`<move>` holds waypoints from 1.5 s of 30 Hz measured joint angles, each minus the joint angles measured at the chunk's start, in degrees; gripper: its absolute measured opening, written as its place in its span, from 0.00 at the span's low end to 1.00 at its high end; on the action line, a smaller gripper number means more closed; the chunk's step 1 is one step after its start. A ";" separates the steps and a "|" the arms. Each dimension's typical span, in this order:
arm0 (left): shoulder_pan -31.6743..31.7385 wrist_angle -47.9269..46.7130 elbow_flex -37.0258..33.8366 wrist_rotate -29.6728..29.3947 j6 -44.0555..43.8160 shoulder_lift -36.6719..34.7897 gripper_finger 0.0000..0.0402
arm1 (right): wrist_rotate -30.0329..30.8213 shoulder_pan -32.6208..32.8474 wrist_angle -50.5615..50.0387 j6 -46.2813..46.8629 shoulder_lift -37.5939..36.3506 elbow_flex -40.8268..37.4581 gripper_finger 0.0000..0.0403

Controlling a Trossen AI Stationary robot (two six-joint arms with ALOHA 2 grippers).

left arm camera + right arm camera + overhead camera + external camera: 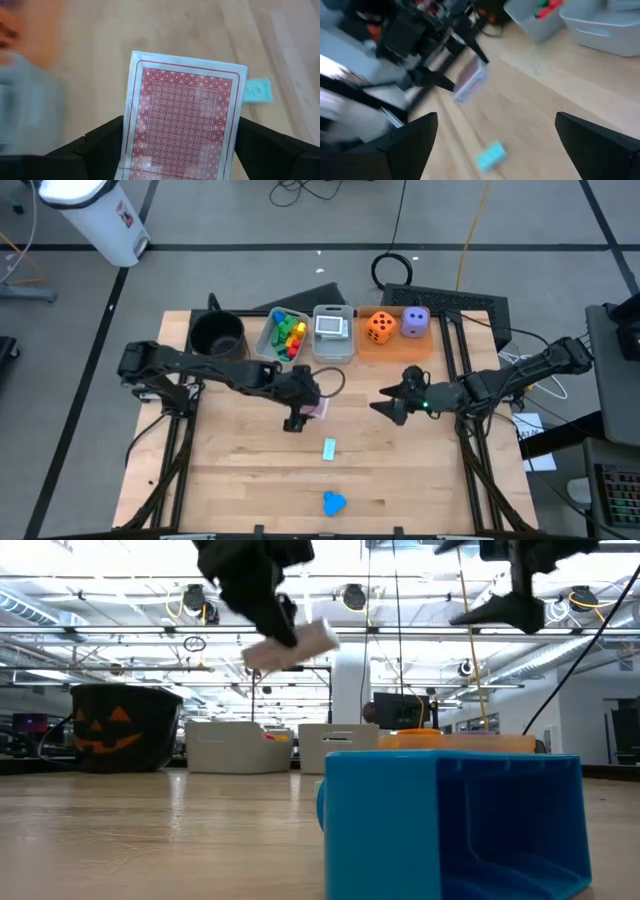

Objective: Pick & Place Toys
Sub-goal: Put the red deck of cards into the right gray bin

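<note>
While raised over the table, a red-backed card deck [182, 125] pinched between the left hand's [300, 412] fingers.

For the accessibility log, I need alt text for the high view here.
Seen from above, the left tool holds a card deck above mid-table, while the right tool waits open nearby. A small teal block and a blue block lie on the wood; a black pot, bins and two dice line the far edge.

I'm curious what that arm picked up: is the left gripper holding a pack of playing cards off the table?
Yes, the left gripper holds the red-backed card pack in the air, well above the wooden table.
</note>
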 joint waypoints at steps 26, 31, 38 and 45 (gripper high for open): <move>-0.19 -1.35 8.40 -11.17 3.69 -2.87 0.79 | -6.22 -9.73 44.48 10.41 23.65 0.09 0.98; -0.04 -0.92 8.40 -10.26 3.71 -1.37 0.86 | -6.06 -9.93 45.84 12.71 25.87 0.10 0.98; -0.31 -1.69 8.38 -10.12 5.03 0.99 0.78 | -6.10 -10.97 46.24 13.71 26.62 0.11 0.98; -0.10 0.56 8.38 -10.52 4.96 1.44 0.85 | -6.16 -11.15 45.24 15.18 26.62 0.11 0.92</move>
